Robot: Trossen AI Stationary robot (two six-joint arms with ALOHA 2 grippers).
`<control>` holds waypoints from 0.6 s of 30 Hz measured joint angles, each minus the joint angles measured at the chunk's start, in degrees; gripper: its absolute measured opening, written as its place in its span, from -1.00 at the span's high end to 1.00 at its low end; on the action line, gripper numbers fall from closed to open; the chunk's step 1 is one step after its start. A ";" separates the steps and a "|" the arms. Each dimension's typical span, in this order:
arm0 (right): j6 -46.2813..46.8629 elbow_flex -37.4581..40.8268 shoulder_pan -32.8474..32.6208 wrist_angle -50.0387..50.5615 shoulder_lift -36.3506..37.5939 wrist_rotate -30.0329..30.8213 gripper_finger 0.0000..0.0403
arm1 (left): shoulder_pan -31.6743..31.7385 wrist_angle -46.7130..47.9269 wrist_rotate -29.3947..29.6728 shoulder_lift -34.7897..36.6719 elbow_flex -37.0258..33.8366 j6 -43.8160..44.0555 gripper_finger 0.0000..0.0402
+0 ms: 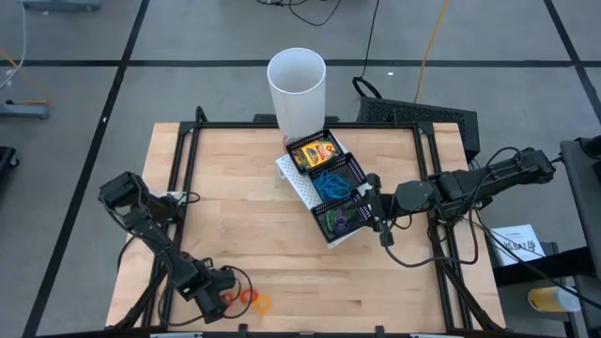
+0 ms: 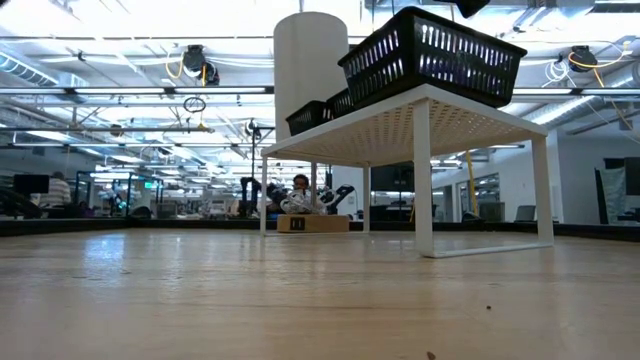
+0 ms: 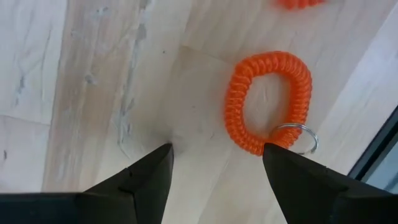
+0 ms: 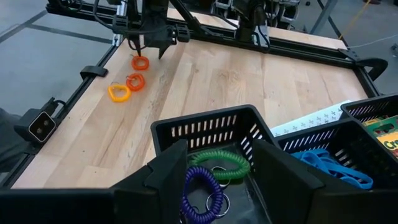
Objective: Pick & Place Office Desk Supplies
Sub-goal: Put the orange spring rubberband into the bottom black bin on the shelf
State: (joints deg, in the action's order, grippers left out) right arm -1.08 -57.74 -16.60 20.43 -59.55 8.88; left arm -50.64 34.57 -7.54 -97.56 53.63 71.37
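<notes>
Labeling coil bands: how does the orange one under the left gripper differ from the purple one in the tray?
The orange coil band lies on the bare table under the open left gripper; the purple coil band sits inside the black tray. Orange lies alone; purple touches a green coil band. Both are coiled loops with metal rings.

Left pincer (image 1: 223,290) beside orange loops (image 1: 246,300)

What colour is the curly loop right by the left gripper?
Orange, with a small metal ring; the left wrist view shows it best.
</notes>
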 joint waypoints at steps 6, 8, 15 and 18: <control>0.35 0.00 0.00 0.01 0.00 0.00 0.15 | 0.39 -1.11 5.48 -0.02 0.00 1.29 -0.27; 0.35 0.00 0.00 0.02 0.00 0.00 0.15 | 0.84 -1.34 5.51 -0.04 0.00 2.02 -0.27; 0.37 0.00 0.00 0.02 0.00 0.00 0.15 | 0.97 -2.50 6.85 -0.11 -0.02 2.84 -0.27; 0.39 0.00 0.00 0.02 0.00 0.00 0.15 | 1.28 -2.56 7.40 -1.36 0.11 3.32 -0.27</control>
State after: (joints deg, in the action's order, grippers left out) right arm -0.69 -57.74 -16.60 20.45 -59.55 8.88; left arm -49.36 32.01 -0.14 -98.92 53.73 74.69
